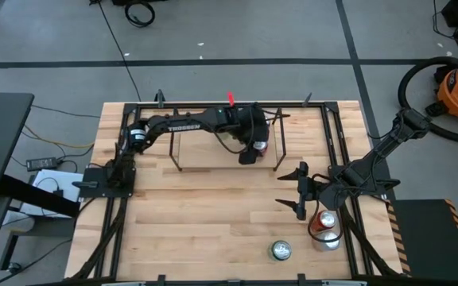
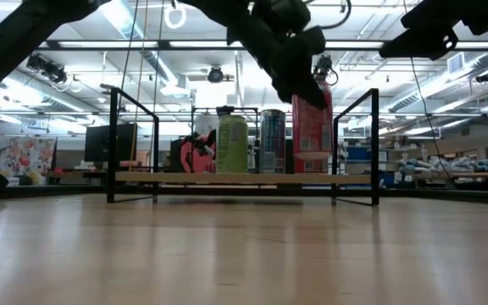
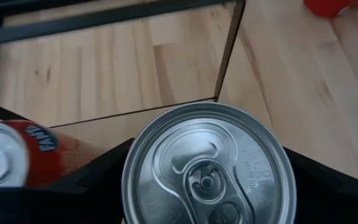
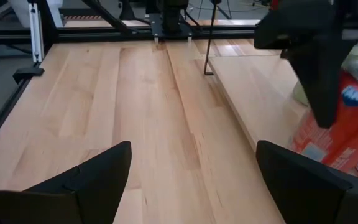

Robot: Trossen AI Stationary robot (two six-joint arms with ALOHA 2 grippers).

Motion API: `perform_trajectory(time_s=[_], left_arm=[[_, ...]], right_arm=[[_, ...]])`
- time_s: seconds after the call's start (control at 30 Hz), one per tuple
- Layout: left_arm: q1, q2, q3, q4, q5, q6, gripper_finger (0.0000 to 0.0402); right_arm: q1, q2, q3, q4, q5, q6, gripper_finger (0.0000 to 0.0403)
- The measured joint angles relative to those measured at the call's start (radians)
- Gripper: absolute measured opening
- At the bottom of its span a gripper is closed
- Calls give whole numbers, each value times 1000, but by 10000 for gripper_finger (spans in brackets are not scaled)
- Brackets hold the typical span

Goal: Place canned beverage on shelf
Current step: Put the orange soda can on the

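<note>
Reaching over shelf (image 2: 244, 179), left pincer (image 1: 254, 148) clamped on red can (image 2: 312, 131) | right pincer (image 1: 299, 191) apart, hovering

Red can (image 2: 313, 127) upright at right end of shelf (image 2: 185, 178), base above wood deck level. Silver top (image 3: 209, 168) with pull tab. Shelf: black rod frame, light wood deck, far table centre.

Seemingly seven cans (image 2: 313, 127), one shelf (image 2: 242, 178), two arms (image 1: 183, 125).
</note>
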Motion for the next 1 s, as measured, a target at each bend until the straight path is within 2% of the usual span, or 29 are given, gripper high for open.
perform_trajectory(time_s=[0.5,1.0], left_arm=[[22,31,0,21,-4,22,314],[16,59,3,62,-50,4,317]], right_arm=[[0,0,0,3,0,0,356],[0,0,0,16,-2,-3,356]])
